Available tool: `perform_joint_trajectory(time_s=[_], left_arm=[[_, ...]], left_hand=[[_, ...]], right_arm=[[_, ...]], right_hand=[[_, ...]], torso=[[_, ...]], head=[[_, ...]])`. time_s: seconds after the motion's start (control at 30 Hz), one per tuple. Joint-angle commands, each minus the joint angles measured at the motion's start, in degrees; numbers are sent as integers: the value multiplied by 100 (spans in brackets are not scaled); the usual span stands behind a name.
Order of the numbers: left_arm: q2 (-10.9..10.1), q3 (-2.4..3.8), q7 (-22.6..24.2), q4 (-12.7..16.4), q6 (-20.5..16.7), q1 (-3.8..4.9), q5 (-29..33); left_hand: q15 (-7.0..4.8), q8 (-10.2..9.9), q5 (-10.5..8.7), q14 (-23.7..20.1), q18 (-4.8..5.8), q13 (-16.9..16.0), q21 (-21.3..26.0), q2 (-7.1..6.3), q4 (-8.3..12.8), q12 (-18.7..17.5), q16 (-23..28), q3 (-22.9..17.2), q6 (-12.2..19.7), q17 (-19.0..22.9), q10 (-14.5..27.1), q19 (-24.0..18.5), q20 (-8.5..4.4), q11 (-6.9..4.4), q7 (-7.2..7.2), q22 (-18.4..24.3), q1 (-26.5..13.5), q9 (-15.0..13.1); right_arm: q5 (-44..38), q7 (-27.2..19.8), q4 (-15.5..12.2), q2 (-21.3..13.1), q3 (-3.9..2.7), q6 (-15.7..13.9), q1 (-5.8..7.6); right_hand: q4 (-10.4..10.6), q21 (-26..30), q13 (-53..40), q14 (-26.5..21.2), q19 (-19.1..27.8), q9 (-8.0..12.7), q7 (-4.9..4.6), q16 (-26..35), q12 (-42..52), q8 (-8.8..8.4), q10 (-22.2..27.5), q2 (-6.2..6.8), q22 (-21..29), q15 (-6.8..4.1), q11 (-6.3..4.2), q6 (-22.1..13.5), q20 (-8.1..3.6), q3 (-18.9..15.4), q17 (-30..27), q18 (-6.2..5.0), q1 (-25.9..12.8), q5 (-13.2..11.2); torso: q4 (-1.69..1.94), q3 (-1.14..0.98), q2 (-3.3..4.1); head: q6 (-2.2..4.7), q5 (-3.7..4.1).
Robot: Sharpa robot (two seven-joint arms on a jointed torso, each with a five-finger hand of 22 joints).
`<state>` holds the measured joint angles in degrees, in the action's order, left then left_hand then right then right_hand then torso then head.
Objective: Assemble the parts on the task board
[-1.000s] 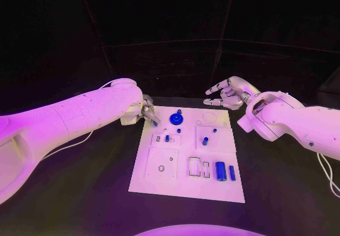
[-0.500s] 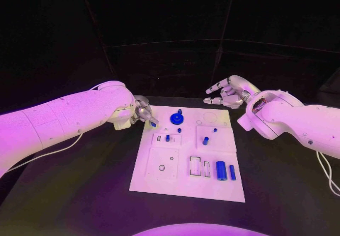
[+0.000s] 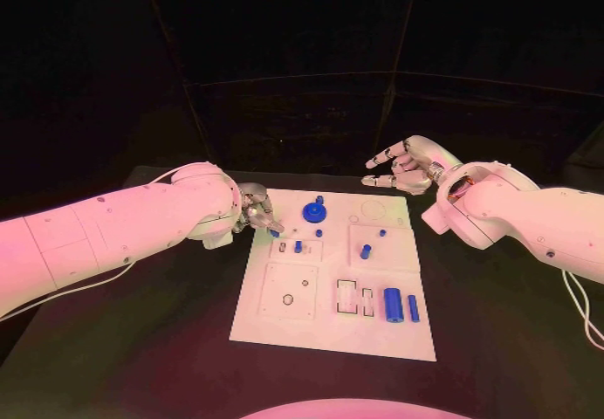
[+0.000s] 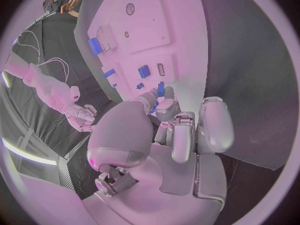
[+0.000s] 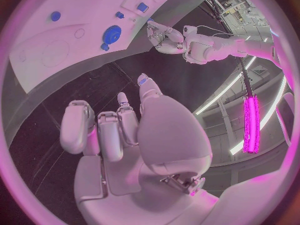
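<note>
The white task board (image 3: 292, 327) lies in the middle of the table. A blue round part (image 3: 315, 210) stands near its far edge, small blue pegs (image 3: 365, 250) stand in the middle, and a blue cylinder (image 3: 393, 304) lies with a thin blue bar (image 3: 413, 307) at the near right. My left hand (image 3: 258, 211) hovers over the board's far left corner and pinches a small blue part (image 3: 273, 232) between thumb and finger; the wrist view shows that part (image 4: 154, 106) at the fingertips. My right hand (image 3: 403, 166) hangs beyond the far right corner, fingers spread, holding nothing.
Black table (image 3: 139, 349) surrounds the board on all sides. White raised blocks (image 3: 290, 291) with holes and slots sit on the board's near left and middle. In the right wrist view the left hand (image 5: 165, 37) appears beyond the board (image 5: 62, 60).
My left hand has come a little nearer along the board's left side, and the small blue part in it has moved with it. The right hand has stayed still.
</note>
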<state>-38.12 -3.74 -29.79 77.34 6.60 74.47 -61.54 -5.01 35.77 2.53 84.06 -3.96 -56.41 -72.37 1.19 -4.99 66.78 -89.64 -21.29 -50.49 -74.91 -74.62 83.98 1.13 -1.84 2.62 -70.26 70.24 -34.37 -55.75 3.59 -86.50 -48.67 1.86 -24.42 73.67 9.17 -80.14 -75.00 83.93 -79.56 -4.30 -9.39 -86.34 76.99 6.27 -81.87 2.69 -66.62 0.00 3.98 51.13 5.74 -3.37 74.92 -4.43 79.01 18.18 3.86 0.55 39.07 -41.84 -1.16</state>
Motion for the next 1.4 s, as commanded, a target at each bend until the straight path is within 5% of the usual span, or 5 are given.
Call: perform_joint_trajectory(time_s=[0.03, 0.43, 1.4], left_arm=[[2, 5, 61, 56, -223, -29, -408], [61, 0, 44, 104, -162, -151, -503], [122, -75, 6, 112, 169, -182, -517]], left_hand=[[-42, 25, 18, 594, -40, -1, -31, -2, 533, 33, -36, -608, -3, -1509, -48, 100, -51, -15, -38, -10, -36, -129], [-44, 39, 18, 594, -41, 10, -24, -25, 540, 25, -36, -670, -3, -1509, -49, 100, -52, -17, -40, -7, -68, -141], [-45, 46, 18, 594, -42, 16, -19, -39, 544, 20, -36, -697, -2, -1509, -46, 99, -53, -17, -41, -2, -84, -148]], right_arm=[[-4, -46, -1, 8, -2, 45, 11], [-3, -43, -6, 8, -2, 50, 10], [-4, -39, -11, 3, -2, 51, 10]], right_hand=[[-14, 18, -236, 387, 39, 7, 15, 40, -29, 14, 33, -55, 5, -31, 14, 37, 2, -23, 476, -22, -15, -4], [-14, 18, -236, 387, 39, 7, 15, 40, -29, 14, 33, -55, 5, -31, 14, 37, 2, -23, 476, -22, -15, -4], [-14, 18, -236, 387, 39, 7, 15, 40, -29, 14, 33, -55, 5, -31, 14, 37, 2, -23, 476, -22, -15, -4]], torso=[[-10, -6, 4], [-9, -5, 4], [-7, -3, 4]], head=[[-1, -19], [-30, -15], [-62, -16]])
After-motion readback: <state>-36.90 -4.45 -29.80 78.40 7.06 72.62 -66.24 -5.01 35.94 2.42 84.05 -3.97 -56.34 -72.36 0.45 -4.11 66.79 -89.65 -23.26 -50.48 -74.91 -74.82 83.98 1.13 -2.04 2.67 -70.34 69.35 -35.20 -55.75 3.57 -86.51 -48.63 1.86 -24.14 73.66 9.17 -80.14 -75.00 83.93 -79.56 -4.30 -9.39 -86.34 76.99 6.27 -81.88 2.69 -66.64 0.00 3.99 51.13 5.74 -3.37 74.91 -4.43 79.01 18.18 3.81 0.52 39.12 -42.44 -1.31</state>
